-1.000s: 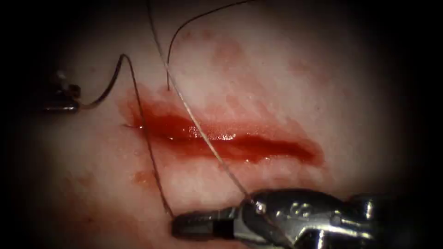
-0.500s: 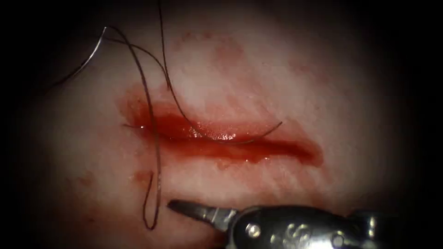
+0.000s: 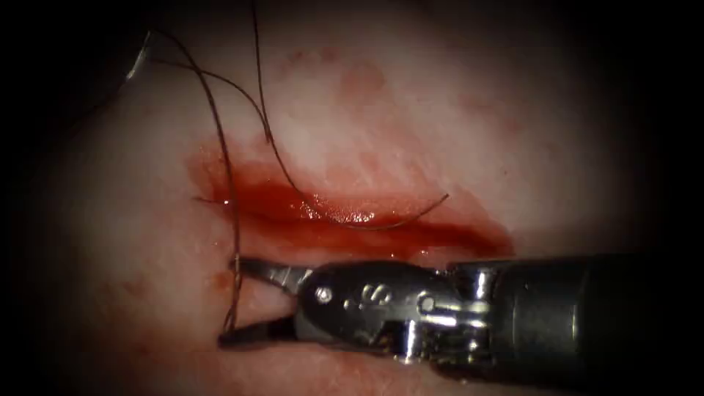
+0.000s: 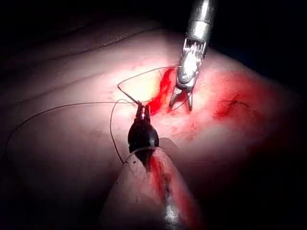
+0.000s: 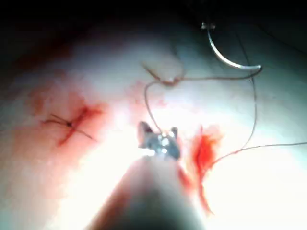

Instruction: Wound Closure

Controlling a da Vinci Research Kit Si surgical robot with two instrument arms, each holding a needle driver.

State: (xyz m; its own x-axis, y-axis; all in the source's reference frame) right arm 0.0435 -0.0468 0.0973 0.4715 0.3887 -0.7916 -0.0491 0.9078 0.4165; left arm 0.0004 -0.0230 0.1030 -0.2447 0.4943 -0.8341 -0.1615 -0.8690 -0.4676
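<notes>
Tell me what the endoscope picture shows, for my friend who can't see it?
The right tool reaches in below the red cut in the tissue, jaws open around a strand of thread. More thread loops across the cut.

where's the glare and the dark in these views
Endoscope view: glints on the red fluid in the cut and on the open, empty right claw; dark edges. Right wrist view: tissue glares white. Left wrist view: left claw, dark against lit tissue, holds the needle near one end, off it.
</notes>
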